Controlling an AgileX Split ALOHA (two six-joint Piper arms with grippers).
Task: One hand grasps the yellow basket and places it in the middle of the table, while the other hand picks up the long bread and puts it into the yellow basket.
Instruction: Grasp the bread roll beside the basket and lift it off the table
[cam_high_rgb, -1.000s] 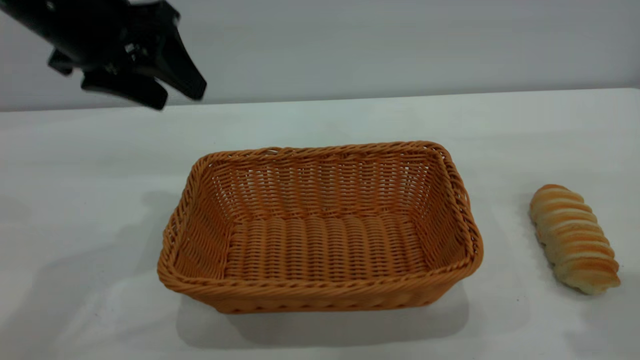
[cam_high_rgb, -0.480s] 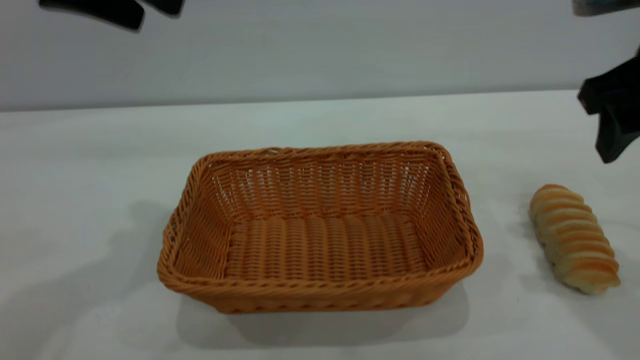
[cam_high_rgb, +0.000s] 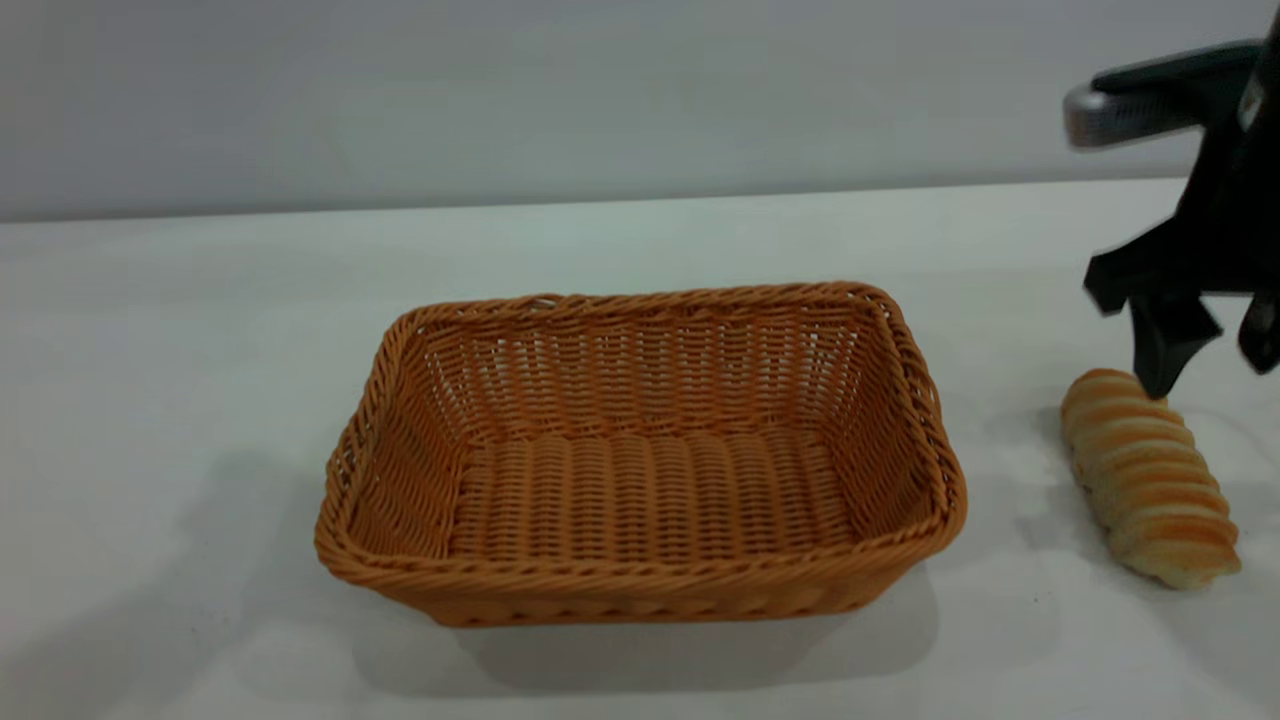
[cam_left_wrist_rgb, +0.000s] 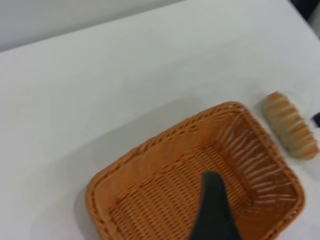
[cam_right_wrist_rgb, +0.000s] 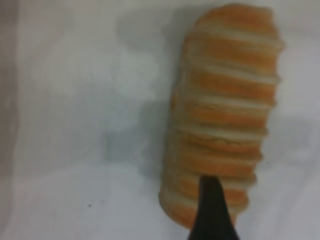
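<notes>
You have the yellow basket (cam_high_rgb: 640, 455) sitting upright near the middle of the white bench (cam_high_rgb: 200, 330), nothing inside it. The long bread (cam_high_rgb: 1148, 478) lies on the bench to the right of the basket, well apart from its rim, and nothing grips it. Your right gripper (cam_high_rgb: 1210, 345) hangs over the far end of the bread with its two fingers spread apart, one fingertip (cam_high_rgb: 1158, 372) just above the loaf. In the right wrist view the bread (cam_right_wrist_rgb: 225, 115) fills the frame below one dark finger (cam_right_wrist_rgb: 212, 210). Your left gripper is out of the exterior view; its wrist camera looks down on the basket (cam_left_wrist_rgb: 195, 180) past a single finger (cam_left_wrist_rgb: 214, 210), and you cannot tell whether it is spread or clenched.
</notes>
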